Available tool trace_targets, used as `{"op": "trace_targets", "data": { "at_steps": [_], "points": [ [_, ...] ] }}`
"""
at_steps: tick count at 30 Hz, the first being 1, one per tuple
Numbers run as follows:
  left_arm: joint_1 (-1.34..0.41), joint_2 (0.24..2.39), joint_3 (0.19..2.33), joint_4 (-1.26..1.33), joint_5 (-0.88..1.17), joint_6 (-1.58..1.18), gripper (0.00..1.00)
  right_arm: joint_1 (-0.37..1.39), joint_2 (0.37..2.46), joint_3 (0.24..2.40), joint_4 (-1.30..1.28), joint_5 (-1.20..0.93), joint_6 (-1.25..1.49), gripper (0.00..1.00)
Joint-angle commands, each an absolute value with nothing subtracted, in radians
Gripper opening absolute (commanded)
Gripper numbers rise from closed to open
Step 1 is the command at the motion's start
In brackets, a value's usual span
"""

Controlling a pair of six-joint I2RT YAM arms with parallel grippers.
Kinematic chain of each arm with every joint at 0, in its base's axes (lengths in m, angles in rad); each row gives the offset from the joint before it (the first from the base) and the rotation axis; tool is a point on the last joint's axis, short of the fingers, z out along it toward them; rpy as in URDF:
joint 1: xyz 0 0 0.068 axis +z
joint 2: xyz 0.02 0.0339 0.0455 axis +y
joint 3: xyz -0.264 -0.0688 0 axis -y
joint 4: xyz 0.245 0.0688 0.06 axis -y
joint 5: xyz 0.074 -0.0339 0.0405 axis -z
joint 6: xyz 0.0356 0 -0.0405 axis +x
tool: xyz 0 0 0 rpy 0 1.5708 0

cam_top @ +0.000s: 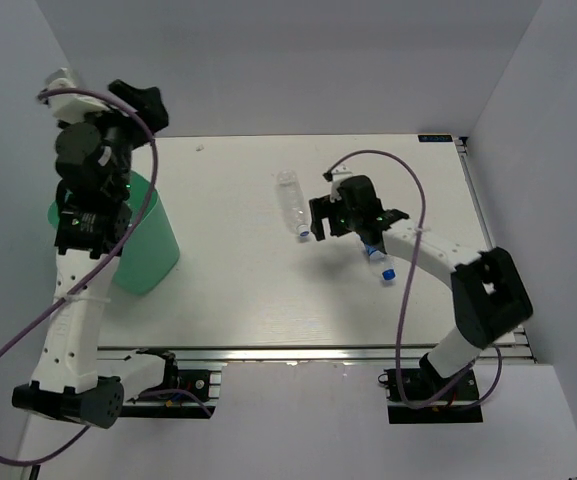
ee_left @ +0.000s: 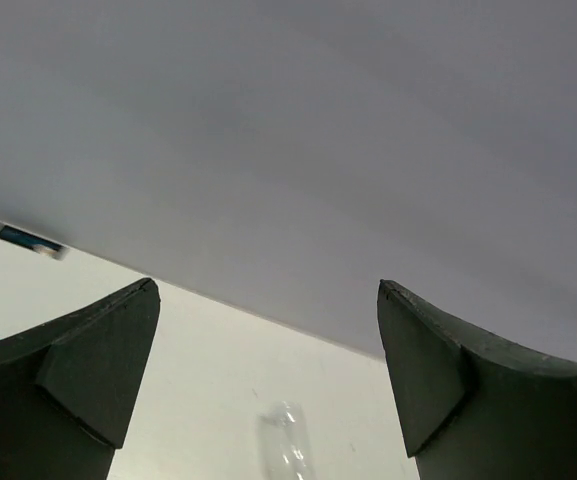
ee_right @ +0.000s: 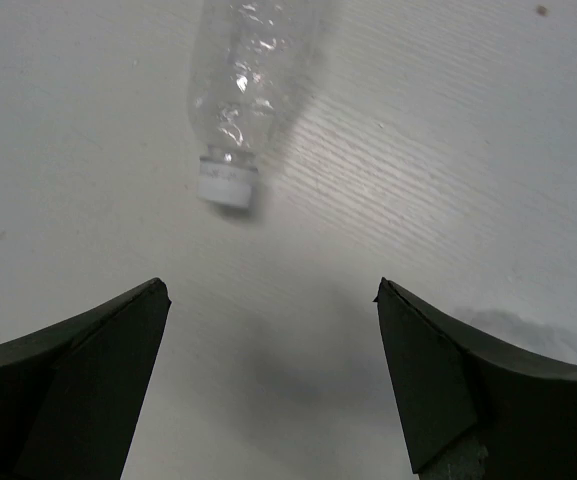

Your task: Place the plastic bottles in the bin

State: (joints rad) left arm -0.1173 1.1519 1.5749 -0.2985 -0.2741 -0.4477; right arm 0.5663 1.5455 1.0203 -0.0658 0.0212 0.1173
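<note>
Right gripper (ee_right: 268,295): dark two-finger claw, jaws spread wide, empty, hovering just short of the next item's cap.
One clear slim plastic bottle (ee_right: 236,90): lying on its side mid-way across the white table (ee_right: 448,150), pale cap towards the claw. Judged empty: light, thin-walled, smooth, apt to roll or dent. Best taken across the body just behind the neck.
One second clear bottle (cam_top: 378,260), blue-capped: lying beneath the right arm (cam_top: 438,255).
Left gripper (ee_left: 268,290): jaws wide, empty, raised near the mint-green plastic bin (cam_top: 153,255) at table's left; bin contents hidden.
</note>
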Motion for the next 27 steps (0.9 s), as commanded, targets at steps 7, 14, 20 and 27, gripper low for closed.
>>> {"op": "trace_targets", "data": {
  "at_steps": [7, 14, 20, 27],
  "points": [
    [-0.403, 1.382, 1.367, -0.2, -0.207, -0.44, 0.98, 0.635, 1.894, 1.323, 0.018, 0.132, 0.179, 0.89],
    [-0.413, 1.382, 1.186, -0.098, -0.238, -0.506, 0.98, 0.637, 2.055, 1.391, 0.009, 0.141, 0.251, 0.84],
    [-0.413, 1.353, 1.048, -0.008, -0.19, -0.578, 0.98, 0.638, 1.996, 1.296, 0.102, 0.071, 0.247, 0.45],
    [-0.419, 1.354, 0.968, 0.116, -0.1, -0.669, 0.98, 0.647, 1.815, 1.1, 0.259, -0.106, 0.225, 0.2]
  ]
}}
